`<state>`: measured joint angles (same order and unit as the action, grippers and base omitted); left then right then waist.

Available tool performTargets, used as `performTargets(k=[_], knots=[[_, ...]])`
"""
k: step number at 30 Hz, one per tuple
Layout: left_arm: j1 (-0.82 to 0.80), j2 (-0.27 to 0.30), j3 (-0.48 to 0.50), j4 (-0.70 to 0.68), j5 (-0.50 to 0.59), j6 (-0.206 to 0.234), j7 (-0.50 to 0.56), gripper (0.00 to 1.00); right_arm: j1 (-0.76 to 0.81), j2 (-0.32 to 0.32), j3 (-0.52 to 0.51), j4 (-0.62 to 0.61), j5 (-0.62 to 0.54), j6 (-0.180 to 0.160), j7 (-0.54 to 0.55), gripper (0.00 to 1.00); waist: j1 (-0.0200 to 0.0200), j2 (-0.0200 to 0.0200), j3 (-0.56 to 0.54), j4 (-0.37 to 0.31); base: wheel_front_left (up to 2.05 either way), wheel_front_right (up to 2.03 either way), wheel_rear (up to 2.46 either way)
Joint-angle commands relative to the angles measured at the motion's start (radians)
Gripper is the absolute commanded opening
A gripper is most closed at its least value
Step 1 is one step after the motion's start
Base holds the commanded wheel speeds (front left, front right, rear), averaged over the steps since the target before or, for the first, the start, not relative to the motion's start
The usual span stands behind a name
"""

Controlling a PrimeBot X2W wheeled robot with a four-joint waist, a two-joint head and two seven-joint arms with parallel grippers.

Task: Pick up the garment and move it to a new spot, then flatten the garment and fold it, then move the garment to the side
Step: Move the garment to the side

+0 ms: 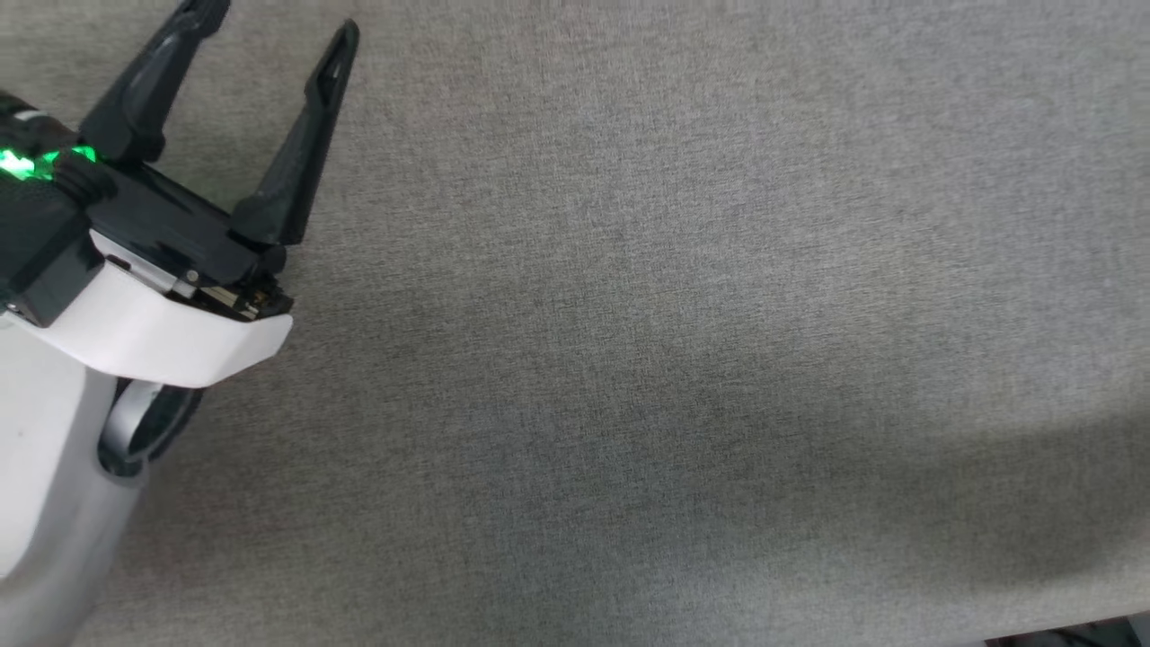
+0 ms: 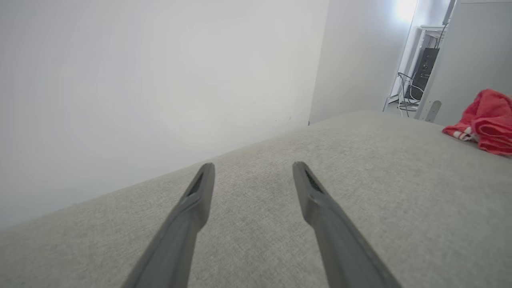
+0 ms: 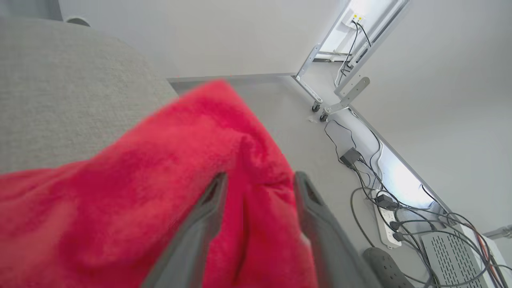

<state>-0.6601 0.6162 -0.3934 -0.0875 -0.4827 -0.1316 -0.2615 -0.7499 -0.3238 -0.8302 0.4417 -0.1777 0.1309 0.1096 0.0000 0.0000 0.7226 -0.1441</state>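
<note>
We see the left claw (image 1: 277, 25) at the upper left of the head view, its two dark fingers spread wide above the desk (image 1: 683, 341), whose top is covered in gray woven fabric. A green light (image 1: 40, 163) glows on the wrist behind it. In the left wrist view the same fingers point across the desk toward a white wall (image 2: 140, 80). The garment (image 2: 486, 122) lies at the far right of that view as a crumpled red heap, resting on the desk near its far edge and well apart from this claw. A bit of white-and-red striped trim (image 2: 460, 134) shows at the heap's lower left. The right claw (image 3: 260, 177) is at the garment. In the right wrist view its fingers stand clearly apart, and the red cloth, blurred at this close range, spreads across the lower left and runs beneath them, with a soft fold rising loose in the gap. The desk takes the upper left of that view, and the garment sits at its edge. Past the edge we see the floor (image 3: 288, 120) with a tangle of cables (image 3: 360, 160), a white power strip (image 3: 386, 232) and a metal frame (image 3: 316, 96) on small castors.
</note>
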Motion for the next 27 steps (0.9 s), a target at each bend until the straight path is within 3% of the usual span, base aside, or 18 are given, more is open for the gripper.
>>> performTargets(k=[1, 6, 14, 20, 27], knots=[[0.016, -0.008, 0.008, 0.006, 0.005, 0.003, -0.005, 1.00, -0.009, -0.002, 0.008, 0.003, -0.007, -0.001, -0.011, 1.00, 0.0000, 0.0000, -0.018, 0.005, 0.00, 0.00, 0.00], [0.073, -0.060, 0.038, 0.042, 0.002, 0.003, -0.005, 1.00, 0.038, -0.013, 0.108, 0.021, 0.011, -0.001, -0.040, 1.00, 0.0000, 0.0000, -0.107, 0.018, 0.00, 0.00, 0.00], [0.258, -0.151, 0.112, 0.116, 0.008, 0.003, -0.005, 1.00, 0.146, -0.029, 0.362, 0.060, 0.110, -0.001, -0.089, 1.00, 0.0000, 0.0000, -0.291, 0.054, 0.00, 0.00, 0.00], [0.424, -0.221, 0.168, 0.191, 0.012, 0.003, -0.005, 1.00, 0.248, -0.004, 0.560, 0.087, 0.218, -0.001, -0.178, 1.00, 0.0000, 0.0000, -0.436, 0.097, 0.00, 0.00, 0.00], [0.554, -0.283, 0.221, 0.253, 0.011, 0.003, -0.005, 1.00, 0.354, 0.033, 0.723, 0.110, 0.310, -0.001, -0.297, 1.00, 0.0000, 0.0000, -0.557, 0.144, 0.00, 0.00, 0.00]])
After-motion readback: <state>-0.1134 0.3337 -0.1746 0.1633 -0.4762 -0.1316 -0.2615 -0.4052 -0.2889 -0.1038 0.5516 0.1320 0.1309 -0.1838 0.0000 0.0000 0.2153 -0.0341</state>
